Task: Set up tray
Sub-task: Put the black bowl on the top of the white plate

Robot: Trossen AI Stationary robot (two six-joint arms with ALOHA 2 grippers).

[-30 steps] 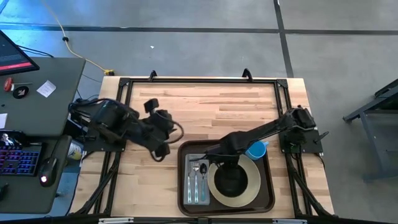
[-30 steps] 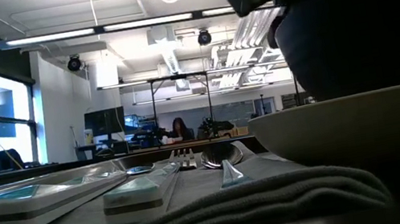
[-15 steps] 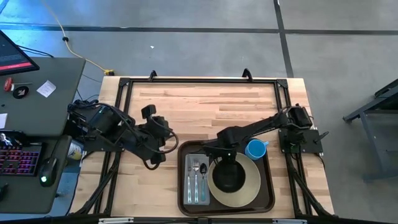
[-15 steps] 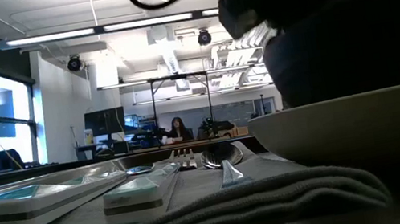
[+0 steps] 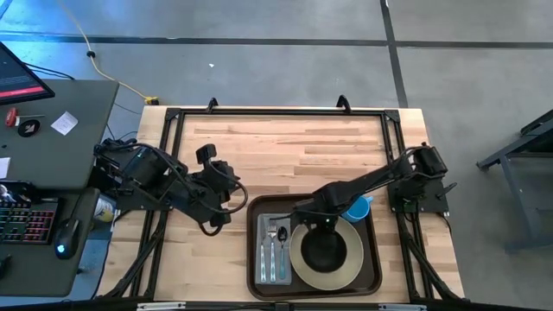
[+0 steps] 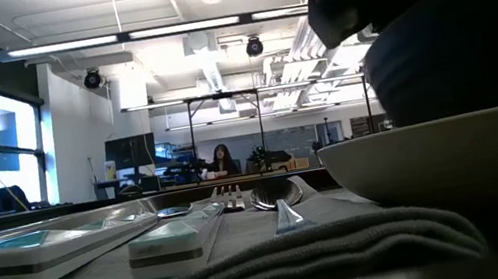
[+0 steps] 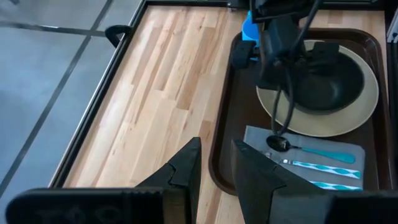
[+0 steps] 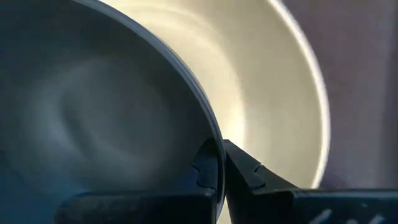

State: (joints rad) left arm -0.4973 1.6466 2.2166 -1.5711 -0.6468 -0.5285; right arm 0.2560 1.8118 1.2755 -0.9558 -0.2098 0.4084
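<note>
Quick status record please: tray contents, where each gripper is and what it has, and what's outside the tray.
tray: on the wooden table, at its near edge
plate: cream, in the tray
bowl: dark, on the plate
napkin: grey, in the tray beside the plate, with teal-handled cutlery on it
cup: blue, in the tray's far corner
right gripper: shut on the bowl's rim
left gripper: over bare table beside the tray, holding nothing, fingers slightly apart
outside the tray: no tableware seen
</note>
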